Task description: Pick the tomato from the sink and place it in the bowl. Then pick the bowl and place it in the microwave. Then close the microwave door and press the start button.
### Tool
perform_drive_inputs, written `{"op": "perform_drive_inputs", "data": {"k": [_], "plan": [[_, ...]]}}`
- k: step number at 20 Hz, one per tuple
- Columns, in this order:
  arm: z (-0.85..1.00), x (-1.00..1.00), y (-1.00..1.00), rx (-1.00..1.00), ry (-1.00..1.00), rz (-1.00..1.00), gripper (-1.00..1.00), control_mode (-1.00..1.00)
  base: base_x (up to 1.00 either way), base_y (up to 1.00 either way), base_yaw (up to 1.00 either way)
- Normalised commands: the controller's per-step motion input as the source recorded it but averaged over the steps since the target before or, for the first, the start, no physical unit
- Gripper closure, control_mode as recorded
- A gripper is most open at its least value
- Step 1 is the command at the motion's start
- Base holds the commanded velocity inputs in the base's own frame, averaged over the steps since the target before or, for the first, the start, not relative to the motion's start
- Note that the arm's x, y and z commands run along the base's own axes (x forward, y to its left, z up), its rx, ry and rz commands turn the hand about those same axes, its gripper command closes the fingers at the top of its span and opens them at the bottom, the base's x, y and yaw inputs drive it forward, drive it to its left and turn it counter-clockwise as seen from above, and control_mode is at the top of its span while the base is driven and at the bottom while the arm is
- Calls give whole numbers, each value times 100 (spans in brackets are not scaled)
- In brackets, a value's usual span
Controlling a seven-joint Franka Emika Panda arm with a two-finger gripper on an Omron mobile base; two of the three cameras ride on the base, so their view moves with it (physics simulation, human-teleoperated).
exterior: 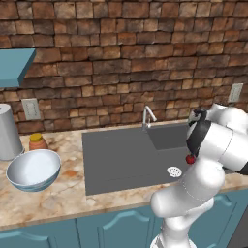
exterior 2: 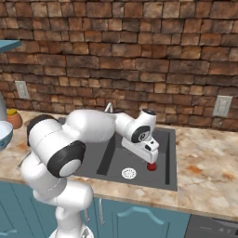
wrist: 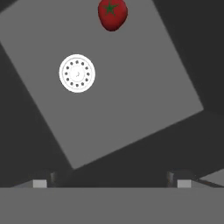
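The tomato (wrist: pixel 112 14), small, red and green-topped, lies on the floor of the dark grey sink (exterior: pixel 121 160) to the right of the round white drain (wrist: pixel 77 73). My gripper (wrist: pixel 112 177) hangs open above the sink floor, its two fingertips far apart and nothing between them. The tomato sits ahead of the fingers, apart from them. From the right base, the hand (exterior 2: pixel 148 149) hovers just above the tomato (exterior 2: pixel 152 166). The arm hardly hides the tomato (exterior: pixel 190 159) from the left base. The pale blue bowl (exterior: pixel 33 169) rests on the counter left of the sink. The microwave is out of view.
A tall grey canister (exterior: pixel 8 131) and a yellow-lidded orange-brown jar (exterior: pixel 37 141) stand behind the bowl. The silver faucet (exterior: pixel 147 116) rises at the sink's back edge. A brick wall with outlets (exterior 2: pixel 222 106) backs the marble counter (exterior 2: pixel 204 162).
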Motion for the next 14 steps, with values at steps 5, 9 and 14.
{"op": "perform_drive_inputs", "data": {"k": [5,9,14], "plan": [[-56,15,-18,0,2,0,-100,-100,0,0,0],[-52,30,-18,0,0,0,-100,-100,0,0,0],[-44,40,-9,0,0,0,-100,-100,0,0,0]]}}
